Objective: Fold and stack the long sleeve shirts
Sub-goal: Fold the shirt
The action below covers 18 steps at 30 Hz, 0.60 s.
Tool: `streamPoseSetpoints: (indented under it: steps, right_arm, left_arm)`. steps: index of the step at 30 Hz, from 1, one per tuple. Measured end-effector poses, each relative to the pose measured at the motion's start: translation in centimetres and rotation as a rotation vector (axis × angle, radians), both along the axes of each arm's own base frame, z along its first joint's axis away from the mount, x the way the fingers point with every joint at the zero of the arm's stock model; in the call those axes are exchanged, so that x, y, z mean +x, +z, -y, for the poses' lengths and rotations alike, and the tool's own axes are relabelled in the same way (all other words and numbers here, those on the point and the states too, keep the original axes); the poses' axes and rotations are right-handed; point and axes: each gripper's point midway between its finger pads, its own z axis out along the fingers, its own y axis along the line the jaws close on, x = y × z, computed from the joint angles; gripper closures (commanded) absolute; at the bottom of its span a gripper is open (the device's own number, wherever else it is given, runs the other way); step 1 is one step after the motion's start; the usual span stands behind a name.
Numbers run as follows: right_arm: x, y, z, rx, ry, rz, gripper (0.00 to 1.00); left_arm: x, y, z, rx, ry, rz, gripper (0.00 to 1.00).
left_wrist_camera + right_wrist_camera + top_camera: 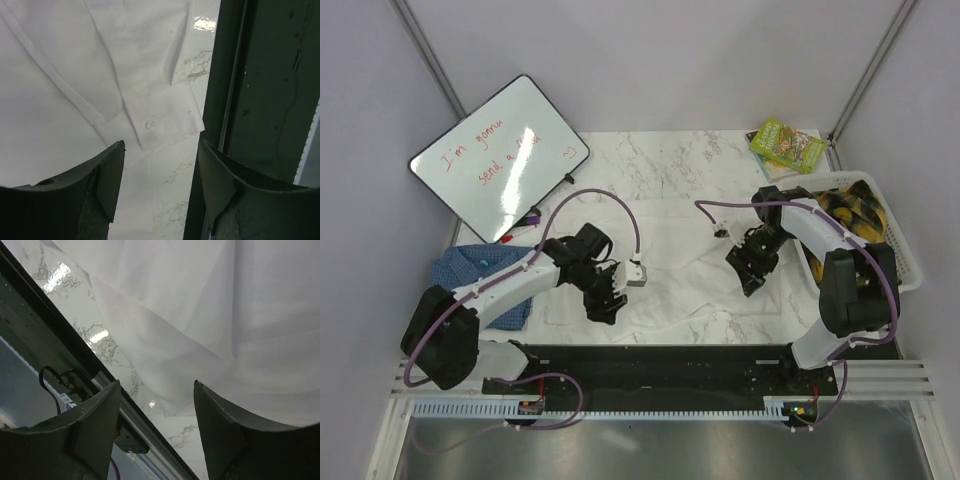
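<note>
The left gripper (160,150) is hovering with its jaws apart and nothing between them, just above a buttoned cuff (150,125) of the white shirt (670,250). The right gripper (157,387) is likewise standing open and empty over that shirt's near edge. Between the two grippers the shirt is lying spread and wrinkled on the marble table (650,150), so its folding looks begun at most. Out past the left gripper, the blue checked shirt (485,275) is lying in a compact shape, partly under the arm; nothing is stacked yet. The black rail (260,100) is running just beside both grippers on their near side, and the white basket (910,270) is crowding the right gripper's outer side. Bare marble ahead of both is offering the most room.
</note>
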Motion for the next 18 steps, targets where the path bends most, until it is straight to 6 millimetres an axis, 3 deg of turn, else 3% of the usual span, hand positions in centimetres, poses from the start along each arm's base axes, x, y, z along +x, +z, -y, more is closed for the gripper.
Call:
streamPoseSetpoints:
  steps: [5,18]
  right_arm:
    - [-0.9,-0.5,0.8,-0.017,-0.015,-0.005,0.32]
    - [0.8,-1.8,2.3,-0.031,-0.068,0.018,0.32]
  left_arm:
    - [0.8,-2.6,0.5,0.069,0.001,0.029,0.32]
    - [4.8,-4.6,3.2,0.086,0.062,0.049,0.37]
